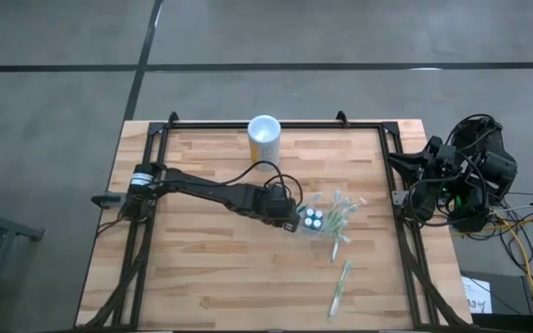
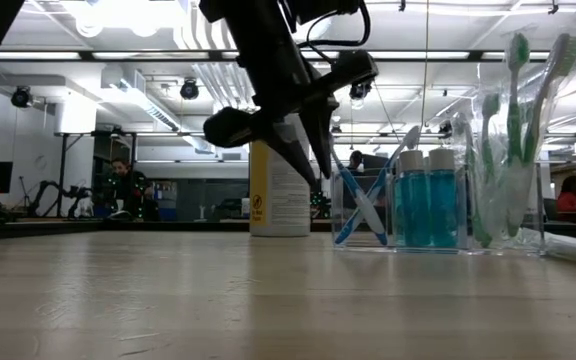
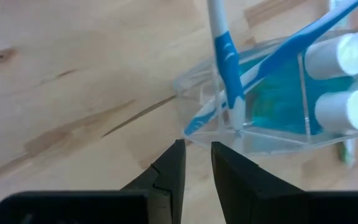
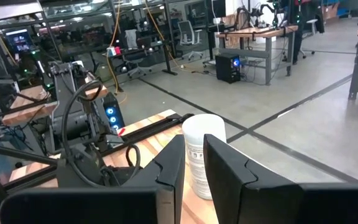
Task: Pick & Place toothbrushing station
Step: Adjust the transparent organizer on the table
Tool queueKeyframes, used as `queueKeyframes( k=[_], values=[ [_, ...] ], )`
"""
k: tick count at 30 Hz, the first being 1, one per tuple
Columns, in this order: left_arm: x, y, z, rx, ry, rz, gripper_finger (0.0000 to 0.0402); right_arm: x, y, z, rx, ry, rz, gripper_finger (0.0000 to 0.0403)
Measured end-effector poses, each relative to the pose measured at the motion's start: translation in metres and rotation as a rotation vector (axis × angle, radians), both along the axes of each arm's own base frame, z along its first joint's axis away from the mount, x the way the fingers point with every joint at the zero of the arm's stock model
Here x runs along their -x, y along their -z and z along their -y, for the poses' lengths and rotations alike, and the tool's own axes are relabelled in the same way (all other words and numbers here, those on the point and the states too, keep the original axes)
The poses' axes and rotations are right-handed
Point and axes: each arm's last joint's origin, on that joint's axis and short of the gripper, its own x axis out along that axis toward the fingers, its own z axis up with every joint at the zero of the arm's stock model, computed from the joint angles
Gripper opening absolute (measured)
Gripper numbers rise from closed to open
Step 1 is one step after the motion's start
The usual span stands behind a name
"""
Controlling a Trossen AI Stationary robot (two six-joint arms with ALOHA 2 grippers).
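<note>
We see a light wood table point(image 1: 211, 268) with plank seams and a dark knot, framed by black rails. The toothbrushing station point(image 2: 438, 215) is clear, colourless plastic. Inside we note four teal-blue bottles point(image 2: 426, 205) with white caps, a blue-and-white toothbrush point(image 3: 225, 59) crossing another, and pale green-and-white toothbrushes point(image 2: 513, 120). One more green-white toothbrush point(image 1: 340, 287) lies on the wood. The cup point(image 1: 264, 137) is mostly white with a yellow panel (white inside from above). Both arms are black; the left gripper point(image 3: 196, 165) has dark fingers, and so does the right gripper point(image 4: 193, 163). The floor is grey with dark lines.
</note>
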Motion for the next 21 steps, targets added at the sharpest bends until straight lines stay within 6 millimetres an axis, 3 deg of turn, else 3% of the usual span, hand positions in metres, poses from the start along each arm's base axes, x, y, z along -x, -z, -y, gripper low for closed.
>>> queueKeyframes(
  k=[15,21],
  values=[
    [-0.011,-0.03,-0.001,-0.053,0.023,0.105,0.0083,0.0,0.0,0.0,0.004,0.0,-0.002,0.0056],
    [-0.014,-0.027,0.0,-0.04,0.033,0.107,0.0083,0.0,0.0,0.0,0.01,-0.001,-0.005,0.0056]
  ],
)
